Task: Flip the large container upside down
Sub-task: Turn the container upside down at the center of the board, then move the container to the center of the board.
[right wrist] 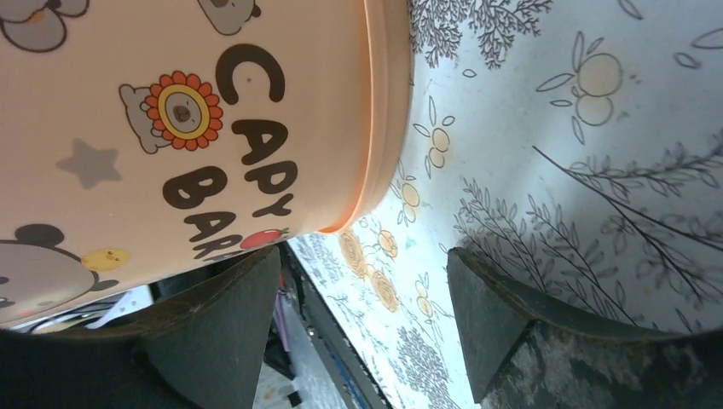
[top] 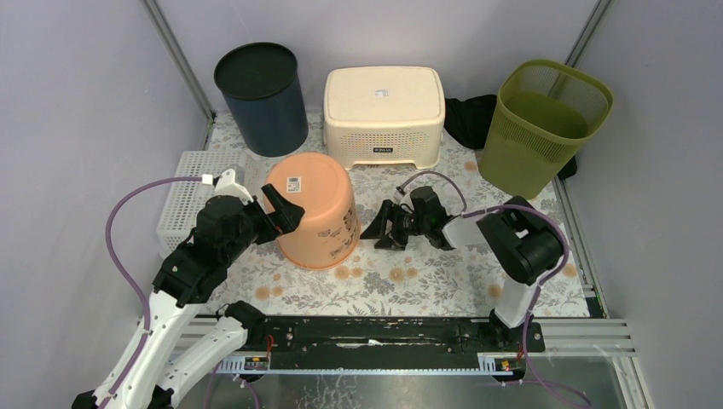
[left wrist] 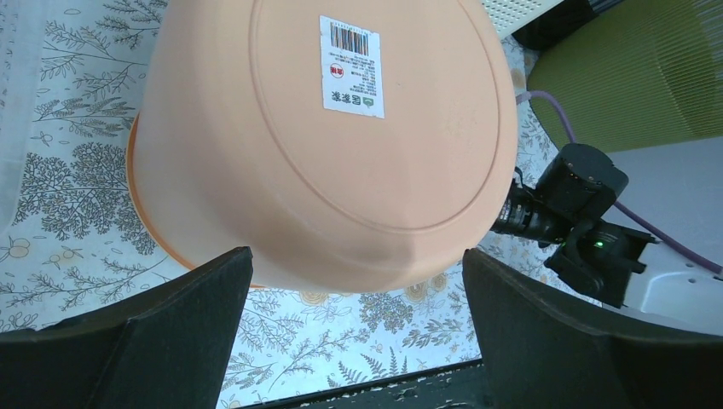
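Pale lilac-grey walls (top: 77,94) close in the left, back and right of the frame, with a slanted metal post (top: 181,60) in the upper left corner. The surface (top: 409,281) wears a white cloth printed with grey leaves and orange fruit. Along the back stand a dark blue bin (top: 260,94), a cream stool (top: 384,106) and a green mesh bin (top: 537,136). Light is soft and even.

Top external: fixed, high at the near side, tilted down and forward; whole floral table (top: 401,285) in frame, far off. Left wrist: close above the orange container (left wrist: 324,145), facing its labelled base. Right wrist: low, very close, rolled sideways, alongside the container's printed wall and rim. Shared by all three: container, floral table.
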You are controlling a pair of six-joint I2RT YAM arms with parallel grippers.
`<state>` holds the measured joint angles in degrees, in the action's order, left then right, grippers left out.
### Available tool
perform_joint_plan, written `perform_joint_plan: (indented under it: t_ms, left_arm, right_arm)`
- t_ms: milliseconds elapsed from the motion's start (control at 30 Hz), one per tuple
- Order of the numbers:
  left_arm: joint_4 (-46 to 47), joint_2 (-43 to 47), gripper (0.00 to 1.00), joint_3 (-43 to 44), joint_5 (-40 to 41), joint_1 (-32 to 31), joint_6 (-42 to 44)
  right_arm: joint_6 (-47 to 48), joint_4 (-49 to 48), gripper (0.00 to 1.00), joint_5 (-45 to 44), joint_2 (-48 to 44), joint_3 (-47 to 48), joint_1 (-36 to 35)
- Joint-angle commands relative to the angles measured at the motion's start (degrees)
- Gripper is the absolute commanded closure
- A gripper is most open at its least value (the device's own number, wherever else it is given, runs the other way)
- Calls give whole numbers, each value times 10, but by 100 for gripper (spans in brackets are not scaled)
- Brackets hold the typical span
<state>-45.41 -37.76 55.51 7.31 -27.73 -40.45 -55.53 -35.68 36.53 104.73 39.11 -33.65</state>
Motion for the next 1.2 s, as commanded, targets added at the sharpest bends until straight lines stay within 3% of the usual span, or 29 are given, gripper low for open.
perform_joint_plan:
  t_ms: [0,567,800,933,1167]
  left_arm:
    - [38,-2,0,0,-6,-2,-2]
    - [39,5,0,0,-5,-2,0]
    - [34,18,0,0,-6,-2,-2]
    - [24,23,0,6,-8,-2,-1]
    - [8,43,0,25,-2,-2,2]
  right_arm:
    - [91,133,21,-43,-57,34,-12]
    - [46,144,21,-84,-91,100,-138]
    - [-46,65,21,-202,-124,66,-198]
    - [-66,43,21,-240,-103,73,-212]
    - [-60,56,21,-226,-33,138,-212]
